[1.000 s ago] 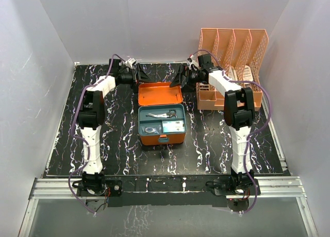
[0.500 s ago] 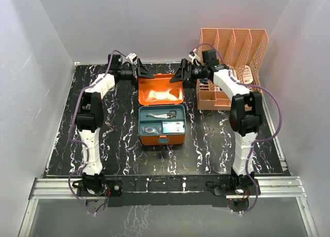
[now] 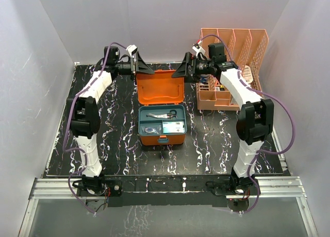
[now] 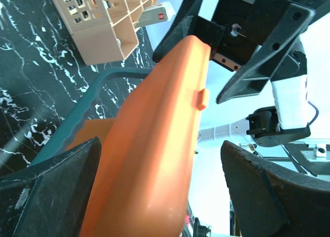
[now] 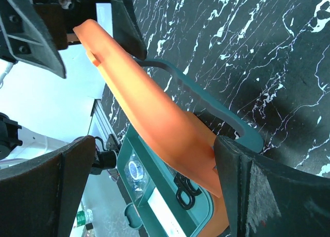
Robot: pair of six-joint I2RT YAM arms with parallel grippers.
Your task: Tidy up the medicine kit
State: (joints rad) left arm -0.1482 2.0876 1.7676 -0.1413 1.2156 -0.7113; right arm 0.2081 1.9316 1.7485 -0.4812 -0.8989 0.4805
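Medicine kit: orange plastic rectangular box (image 3: 162, 138) with a teal divided inner tray (image 3: 154, 122), open at the middle of the black marbled table (image 3: 216, 139).
Lid: orange hinged lid (image 3: 160, 86), raised at the box's far side.
Left gripper (image 3: 140, 68): jaws spread wide at the lid's far-left corner; whether they touch it is unclear.
Right gripper (image 3: 183, 72): jaws spread wide at the far-right corner; contact also unclear.
Organizer: peach slatted file organizer (image 3: 234, 46), far right.

Smooth, slightly glossy orange plastic medicine kit (image 3: 161, 90) with a teal plastic inner tray (image 3: 141, 118), on a black marble-patterned counter (image 3: 216, 139); matt peach plastic organizer (image 3: 242, 41).
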